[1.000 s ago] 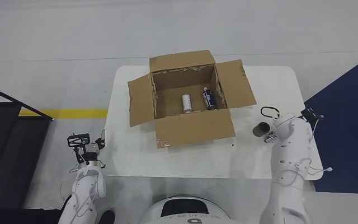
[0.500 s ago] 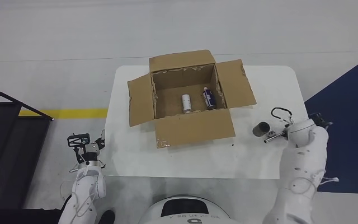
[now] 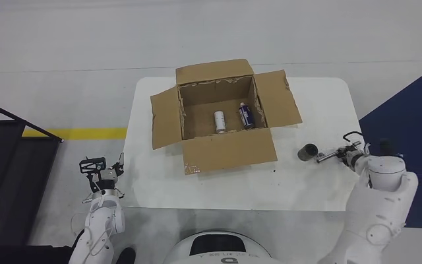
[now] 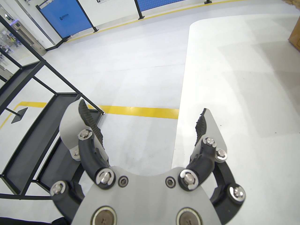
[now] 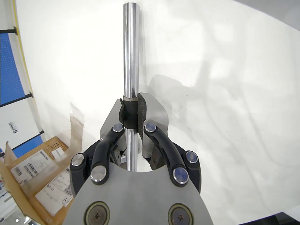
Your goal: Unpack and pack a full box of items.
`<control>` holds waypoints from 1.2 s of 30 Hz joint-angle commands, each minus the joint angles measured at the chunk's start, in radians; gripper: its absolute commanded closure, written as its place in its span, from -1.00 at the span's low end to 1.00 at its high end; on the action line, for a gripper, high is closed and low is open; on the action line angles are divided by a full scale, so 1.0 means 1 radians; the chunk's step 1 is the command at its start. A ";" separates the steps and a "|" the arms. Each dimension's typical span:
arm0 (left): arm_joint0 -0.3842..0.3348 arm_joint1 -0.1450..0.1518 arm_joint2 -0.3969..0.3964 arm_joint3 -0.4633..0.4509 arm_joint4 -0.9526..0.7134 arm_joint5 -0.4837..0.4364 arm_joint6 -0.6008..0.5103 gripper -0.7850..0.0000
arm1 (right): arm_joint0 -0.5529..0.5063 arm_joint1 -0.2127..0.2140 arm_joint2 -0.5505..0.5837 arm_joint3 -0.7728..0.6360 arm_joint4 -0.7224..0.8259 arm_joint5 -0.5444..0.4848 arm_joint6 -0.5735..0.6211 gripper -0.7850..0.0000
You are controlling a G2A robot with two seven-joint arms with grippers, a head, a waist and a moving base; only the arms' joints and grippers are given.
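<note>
An open cardboard box (image 3: 224, 148) stands on the white table (image 3: 158, 178), flaps spread. Inside it lie a white can (image 3: 219, 121) and a blue can (image 3: 245, 115). A short dark cylinder (image 3: 306, 153) lies on the table to the right of the box. Just right of the cylinder, my right gripper (image 3: 343, 155) (image 5: 132, 101) is shut on a shiny metal rod (image 3: 326, 157) (image 5: 130, 47), which it holds near its middle low over the table. My left gripper (image 3: 100, 165) (image 4: 143, 115) hangs open and empty beyond the table's left edge.
A black metal rack (image 4: 35, 118) stands on the floor left of the left arm, beside a yellow floor line (image 3: 79, 133). The box's labelled side (image 5: 35, 172) is near the right gripper. Bare tabletop (image 5: 211, 71) lies under the rod.
The right arm has swung right and toward the table's near right corner, but the rod is still beside the dark cylinder. The left arm has not moved.
</note>
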 commanded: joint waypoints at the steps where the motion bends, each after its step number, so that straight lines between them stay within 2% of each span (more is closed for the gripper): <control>1: 0.000 0.000 0.000 0.000 0.000 0.000 0.000 -1.00 | -0.005 0.003 0.009 0.003 0.051 -0.040 0.006 1.00; 10: 0.000 0.000 0.000 0.000 0.000 0.000 0.000 -1.00 | -0.018 0.029 0.093 0.044 0.286 -0.174 0.106 1.00; 24: 0.000 0.000 0.000 0.000 0.000 0.000 0.000 -1.00 | 0.006 0.101 0.185 0.194 0.682 -0.389 0.463 1.00; 30: 0.000 0.000 0.000 0.000 0.000 0.000 0.000 -1.00 | 0.004 0.125 0.187 0.181 0.825 -0.401 0.557 1.00; 36: 0.000 0.000 0.000 0.000 0.000 0.000 0.000 -1.00 | -0.044 0.126 0.130 0.029 0.916 -0.313 0.524 1.00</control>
